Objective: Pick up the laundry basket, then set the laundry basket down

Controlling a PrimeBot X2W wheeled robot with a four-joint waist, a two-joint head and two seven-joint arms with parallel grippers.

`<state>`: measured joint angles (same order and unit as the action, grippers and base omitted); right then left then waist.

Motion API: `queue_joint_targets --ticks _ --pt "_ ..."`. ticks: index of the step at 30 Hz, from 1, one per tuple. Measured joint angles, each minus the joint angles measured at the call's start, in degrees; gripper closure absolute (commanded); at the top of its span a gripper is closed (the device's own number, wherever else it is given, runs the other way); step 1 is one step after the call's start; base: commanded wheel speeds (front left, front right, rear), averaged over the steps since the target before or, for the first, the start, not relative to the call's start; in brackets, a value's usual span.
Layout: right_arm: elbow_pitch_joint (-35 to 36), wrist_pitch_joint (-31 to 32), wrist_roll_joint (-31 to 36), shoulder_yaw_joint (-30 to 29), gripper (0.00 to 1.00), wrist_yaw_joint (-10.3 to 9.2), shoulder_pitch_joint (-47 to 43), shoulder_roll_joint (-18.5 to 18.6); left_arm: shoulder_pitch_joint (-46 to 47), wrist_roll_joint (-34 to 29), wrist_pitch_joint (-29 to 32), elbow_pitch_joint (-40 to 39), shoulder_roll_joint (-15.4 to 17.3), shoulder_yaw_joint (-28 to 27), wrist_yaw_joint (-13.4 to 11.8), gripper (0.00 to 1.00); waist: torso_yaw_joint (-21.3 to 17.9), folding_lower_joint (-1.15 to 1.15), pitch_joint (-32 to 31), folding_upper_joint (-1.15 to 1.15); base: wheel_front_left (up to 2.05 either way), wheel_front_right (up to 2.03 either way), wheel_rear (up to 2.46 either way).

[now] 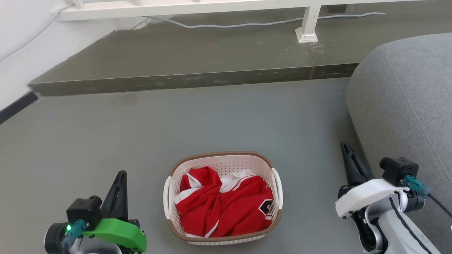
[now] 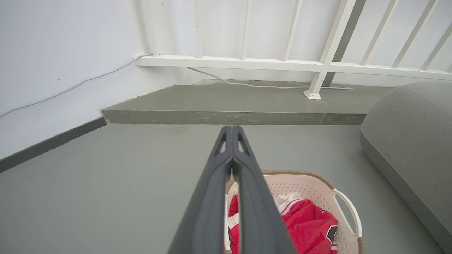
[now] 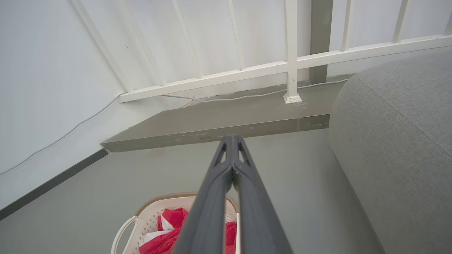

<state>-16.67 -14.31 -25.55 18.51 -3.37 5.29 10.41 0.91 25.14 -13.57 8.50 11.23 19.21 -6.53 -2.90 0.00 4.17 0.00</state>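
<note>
The laundry basket (image 1: 226, 165) stands on the grey floor, cream-white with a brown rim and white side handles, holding a red and white garment (image 1: 226, 204). My left gripper (image 1: 122, 175) is to its left, shut and holding nothing. My right gripper (image 1: 345, 146) is to its right, also shut with nothing in it. Both are apart from the basket. In the left wrist view the basket (image 2: 310, 187) lies below and right of my left gripper (image 2: 232, 129). In the right wrist view the basket (image 3: 155, 215) lies below and left of my right gripper (image 3: 232, 139).
A grey sofa (image 1: 406, 106) fills the right side, close to my right arm. A raised concrete step (image 1: 194, 79) crosses the back, with a white railing (image 1: 307, 24) and a cable on it. A white wall (image 1: 21, 46) bounds the left.
</note>
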Motion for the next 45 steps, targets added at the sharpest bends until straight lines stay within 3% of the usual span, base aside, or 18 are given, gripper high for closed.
queue_joint_targets --ticks 45 --pt "0.5 9.3 -31.9 -11.2 1.0 4.82 0.0 -3.2 -0.1 33.0 8.1 1.9 -3.1 -9.2 5.8 1.0 1.4 0.0 -1.9 0.0 0.0 0.0 0.0"
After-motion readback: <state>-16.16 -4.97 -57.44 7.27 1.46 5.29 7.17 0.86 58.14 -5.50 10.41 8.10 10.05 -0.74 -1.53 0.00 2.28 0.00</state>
